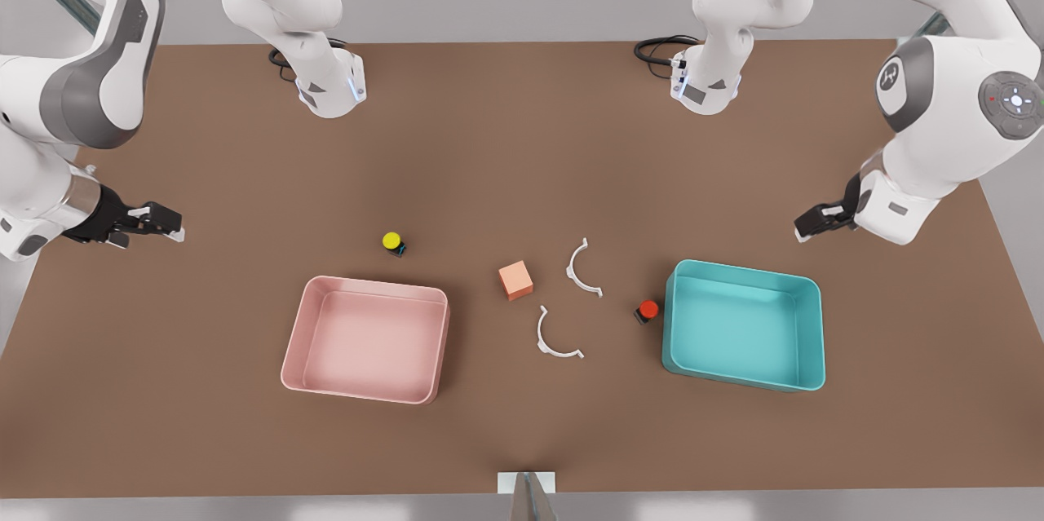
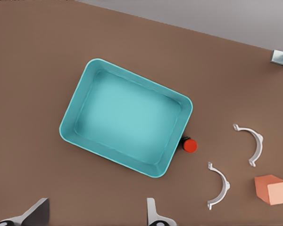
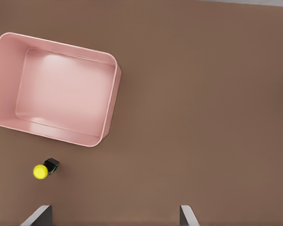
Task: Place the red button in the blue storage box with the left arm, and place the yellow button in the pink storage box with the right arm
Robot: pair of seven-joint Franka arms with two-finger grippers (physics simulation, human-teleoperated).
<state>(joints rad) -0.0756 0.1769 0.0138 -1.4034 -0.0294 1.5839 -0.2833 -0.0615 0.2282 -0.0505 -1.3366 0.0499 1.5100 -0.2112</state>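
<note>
Right now both arms are waiting w/ fingers spread wide: left gripper (image 1: pixel 803 229) hanging near blue storage box (image 1: pixel 744 324), red button (image 1: pixel 647 311) sitting beside it; right gripper (image 1: pixel 171 225) hovering apart from yellow button (image 1: pixel 393 242) near pink storage box (image 1: pixel 366 339).

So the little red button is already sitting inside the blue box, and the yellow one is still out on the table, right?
Not quite. The red button sits on the table just outside the blue storage box, against its wall, as the front view shows. The yellow button is indeed out on the table.
</note>
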